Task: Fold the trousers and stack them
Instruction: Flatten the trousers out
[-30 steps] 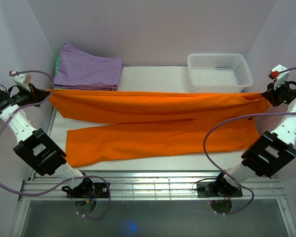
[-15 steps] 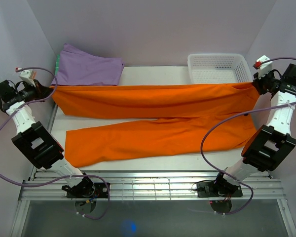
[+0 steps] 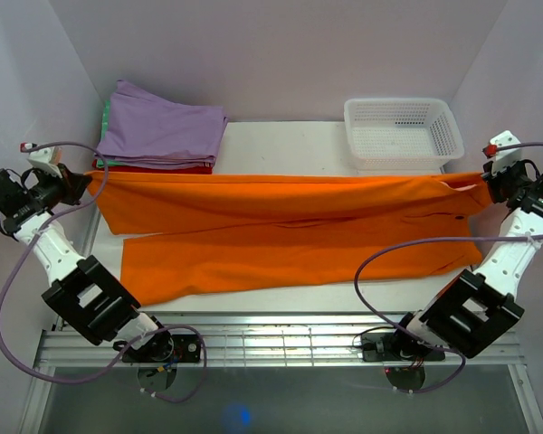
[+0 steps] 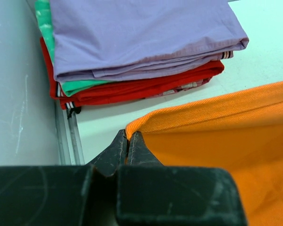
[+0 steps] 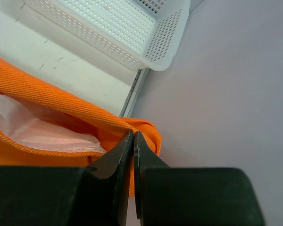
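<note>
The bright orange trousers (image 3: 290,235) stretch across nearly the whole table, one leg lifted taut between the two arms and the other lying flat nearer the front. At the far left my left gripper (image 3: 89,177) is shut on the leg end (image 4: 141,123). My right gripper (image 3: 485,184) at the far right is shut on the waistband (image 5: 137,126), whose pale lining (image 5: 42,129) shows in the right wrist view.
A stack of folded garments, lilac-purple (image 3: 163,131) on top with green (image 4: 45,23) and red (image 4: 146,87) below, sits at the back left. A white mesh basket (image 3: 403,131) stands at the back right. The side walls are close to both grippers.
Both grippers have swung toward the front with the held edge, so the lifted leg now lies closer over the lower leg. The red garment under the purple one has come into sight.
</note>
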Controlling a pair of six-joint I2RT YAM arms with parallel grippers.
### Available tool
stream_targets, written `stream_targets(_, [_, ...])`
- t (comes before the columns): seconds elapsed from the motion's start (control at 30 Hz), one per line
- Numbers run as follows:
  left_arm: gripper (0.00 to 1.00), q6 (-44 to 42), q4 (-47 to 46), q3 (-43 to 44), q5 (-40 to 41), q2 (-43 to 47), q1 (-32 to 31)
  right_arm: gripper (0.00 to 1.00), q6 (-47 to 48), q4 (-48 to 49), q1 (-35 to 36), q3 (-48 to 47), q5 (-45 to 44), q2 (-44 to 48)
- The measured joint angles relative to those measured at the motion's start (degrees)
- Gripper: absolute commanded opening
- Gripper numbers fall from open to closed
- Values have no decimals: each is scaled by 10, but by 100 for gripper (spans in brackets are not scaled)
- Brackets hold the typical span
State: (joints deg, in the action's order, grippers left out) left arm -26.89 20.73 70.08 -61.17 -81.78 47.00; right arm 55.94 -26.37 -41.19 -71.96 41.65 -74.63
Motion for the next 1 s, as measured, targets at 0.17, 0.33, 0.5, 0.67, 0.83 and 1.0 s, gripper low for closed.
stream_targets(0.17, [0, 31, -17, 15, -5, -23, -3, 8, -2, 33, 24, 6, -12, -27])
stream_targets(0.33, [0, 58, -45, 38, 23, -125, -35, 8, -21, 99, 93, 5, -60, -119])
stream_targets(0.5, [0, 92, -98, 65, 106, -231, -94, 8, -62, 156, 165, -49, -146, -250])
stream_targets(0.67, [56, 126, -90, 200, 178, -342, -141, 60, -91, 131, 214, -176, -215, -344])
stream_targets(0.83, [98, 105, 5, 302, 226, -355, -133, 89, -49, 69, 198, -218, -245, -312])
stream_targets(1.0, [95, -77, 225, 316, 203, -284, -96, 82, 117, -100, 81, -225, -204, -219])
